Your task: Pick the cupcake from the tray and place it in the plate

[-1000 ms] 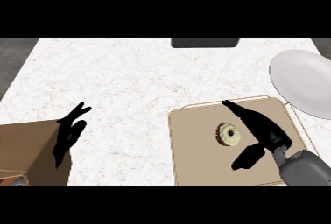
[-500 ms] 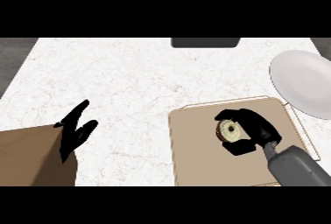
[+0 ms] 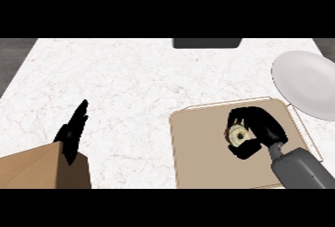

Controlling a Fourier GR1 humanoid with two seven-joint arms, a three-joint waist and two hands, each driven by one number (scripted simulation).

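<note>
We see the right hand (image 3: 258, 128) entering from the lower right on its grey forearm (image 3: 301, 168), angled up and to the left over the tan tray (image 3: 196, 155). Its fingers and thumb are curled round the cupcake (image 3: 236, 134), fingers arching above it and the thumb closing from below. The cupcake sits inside the tray, near its middle, and we view it from above as a pale yellowish round with a darker centre; seen this way it shows no clear long axis, and we cannot tell whether it rests on the tray floor. Much of its rim is hidden by the black fingers. The white plate (image 3: 307, 82) lies beyond the tray's upper right corner, cut off by the right edge. The left hand (image 3: 71, 133) rests open at the lower left, fingers straight and pointing up, over the marbled bench (image 3: 144, 80).
</note>
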